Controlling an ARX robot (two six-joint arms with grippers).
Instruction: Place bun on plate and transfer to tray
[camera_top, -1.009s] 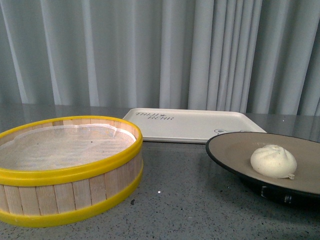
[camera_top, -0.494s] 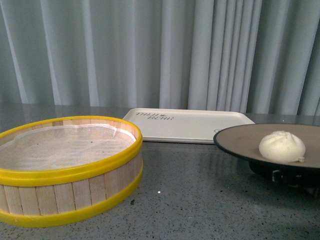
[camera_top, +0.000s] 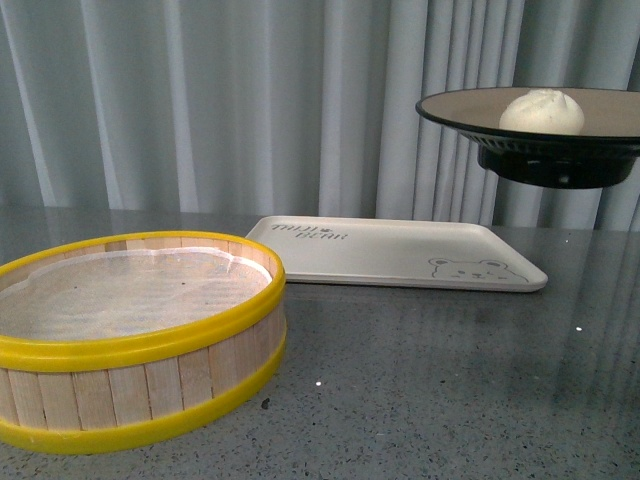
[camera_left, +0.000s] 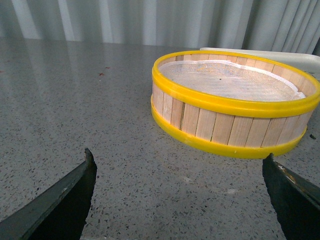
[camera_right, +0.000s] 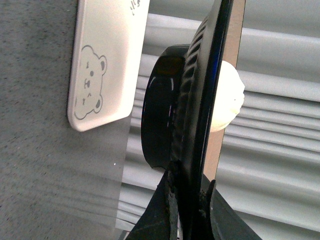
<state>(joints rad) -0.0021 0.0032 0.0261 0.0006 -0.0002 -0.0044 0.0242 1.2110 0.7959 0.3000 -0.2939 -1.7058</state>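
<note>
While the right hand (camera_right: 190, 195) clamps the plate (camera_top: 555, 165) — bun (camera_top: 541, 111) aboard — high off the counter (camera_top: 400, 380), the left hand (camera_left: 179, 165) hangs open.

My body camera is sitting low between my arms, looking level across the grey speckled tabletop (camera_top: 420, 400) toward pale pleated curtains (camera_top: 200, 100), with the round yellow-rimmed wooden steamer basket (camera_top: 135, 335) nearest. My left wrist camera is hanging low over the same tabletop, looking between the dark fingers of my left gripper (camera_left: 179, 153) at that basket close ahead. My right wrist camera is viewing rolled sideways, almost against the black underside of the beige round plate (camera_right: 160, 115), the cream-white rectangular bear-printed tray (camera_right: 100, 60) beyond; the front view is sharing both.
</note>
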